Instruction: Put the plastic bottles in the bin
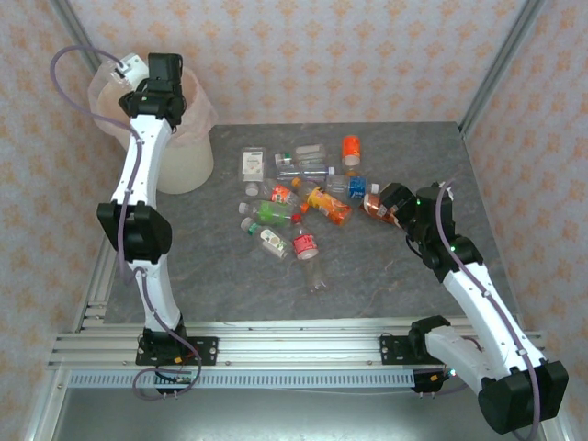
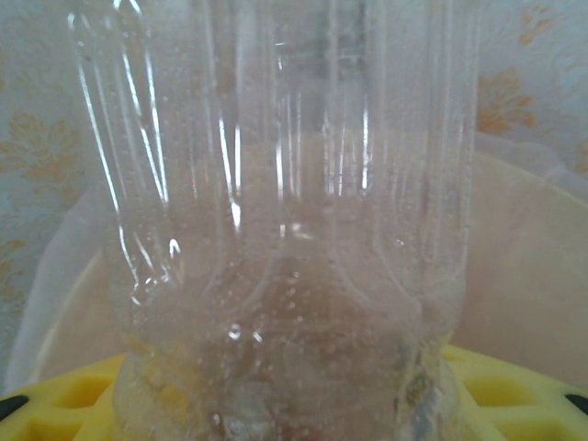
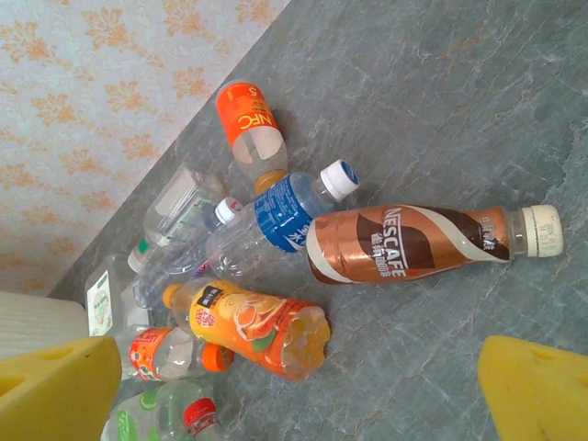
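Note:
My left gripper (image 1: 147,81) is held up over the bin (image 1: 188,163), a cream wastebasket at the table's back left. It is shut on a clear, label-free plastic bottle (image 2: 285,230), which stands between its yellow fingers (image 2: 519,395); the bin's rim (image 2: 537,266) shows behind. Several plastic bottles (image 1: 303,197) lie scattered mid-table. My right gripper (image 1: 393,200) hovers open at the pile's right end. Below its spread fingers (image 3: 55,386) lie a brown Nescafe bottle (image 3: 413,243), an orange juice bottle (image 3: 257,326) and a blue-labelled bottle (image 3: 276,220).
Patterned walls close in the table at the back and both sides, with metal posts (image 1: 496,60) in the corners. A clear bottle with a red label (image 1: 310,257) lies nearest the front. An aluminium rail (image 1: 294,344) runs along the near edge.

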You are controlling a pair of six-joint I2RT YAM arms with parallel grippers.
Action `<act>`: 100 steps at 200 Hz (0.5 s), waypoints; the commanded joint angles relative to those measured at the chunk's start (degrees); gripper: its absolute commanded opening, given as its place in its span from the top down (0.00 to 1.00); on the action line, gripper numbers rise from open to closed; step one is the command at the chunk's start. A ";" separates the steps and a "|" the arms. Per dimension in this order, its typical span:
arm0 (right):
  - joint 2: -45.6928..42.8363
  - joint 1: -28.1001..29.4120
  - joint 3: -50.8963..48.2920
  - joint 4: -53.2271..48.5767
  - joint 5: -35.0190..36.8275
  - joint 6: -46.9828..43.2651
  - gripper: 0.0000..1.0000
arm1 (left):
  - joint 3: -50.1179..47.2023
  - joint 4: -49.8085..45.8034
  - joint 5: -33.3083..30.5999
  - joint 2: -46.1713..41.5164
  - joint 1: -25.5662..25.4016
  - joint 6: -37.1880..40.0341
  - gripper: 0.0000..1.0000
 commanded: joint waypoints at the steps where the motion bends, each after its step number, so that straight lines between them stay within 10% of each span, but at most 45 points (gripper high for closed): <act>1: -0.05 -0.31 -0.33 0.55 -0.84 1.72 0.01 | 4.75 -5.27 0.15 2.21 1.94 -3.25 0.46; 100: -0.75 -0.29 -0.12 -4.15 -0.42 0.92 0.01 | 11.76 -12.55 -1.49 8.71 5.69 -10.52 0.44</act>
